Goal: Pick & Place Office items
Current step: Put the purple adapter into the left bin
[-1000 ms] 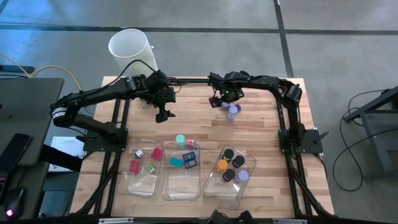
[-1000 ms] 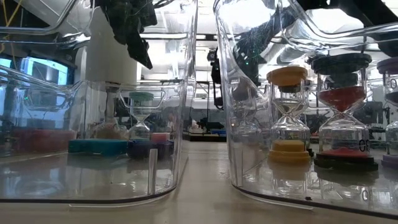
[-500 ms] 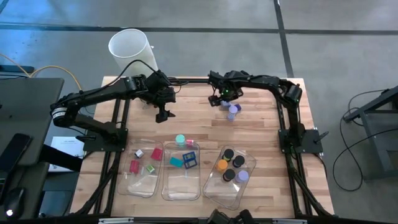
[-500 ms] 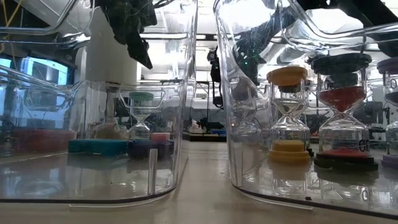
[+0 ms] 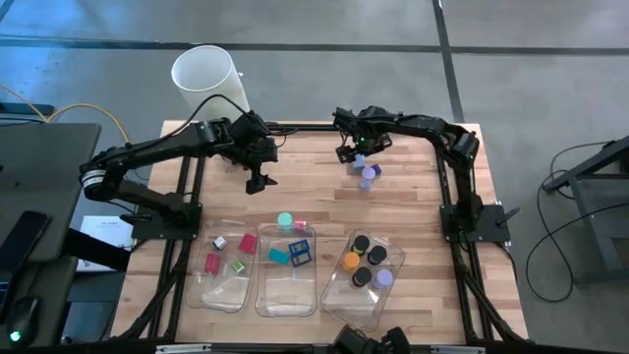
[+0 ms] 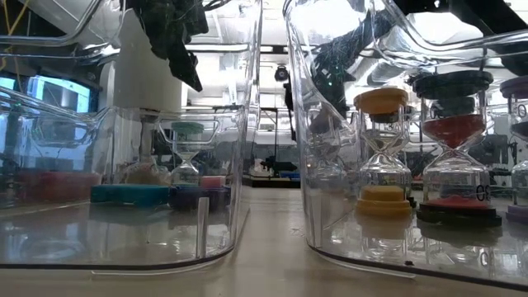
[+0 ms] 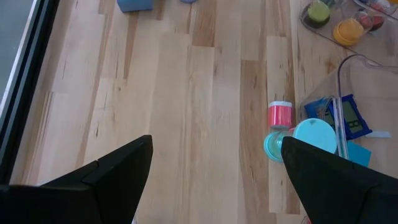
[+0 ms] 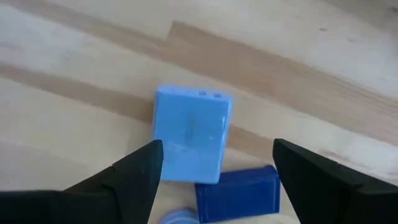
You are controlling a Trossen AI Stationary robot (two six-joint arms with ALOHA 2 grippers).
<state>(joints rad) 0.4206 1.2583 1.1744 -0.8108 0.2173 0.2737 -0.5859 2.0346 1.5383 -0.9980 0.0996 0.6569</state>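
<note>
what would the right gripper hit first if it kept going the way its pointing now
Most likely the light blue block lying on the wooden table, framed between the right gripper's open fingers; the dark blue block sits beside it. Depth is unclear.

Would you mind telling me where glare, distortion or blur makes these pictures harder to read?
Low view: the curved clear tray walls bend and mirror the room behind, and bright ceiling lights wash out the background. Right wrist view: the light blue block looks soft, its own claw a dark blur at the edge. High view: evenly lit, though the white cylinder is nearly blown out.

Light-blue block [image 8: 191, 142] (dark-blue block [image 8: 236, 192] beside) on pale wooden table [image 8: 298, 74]
</note>
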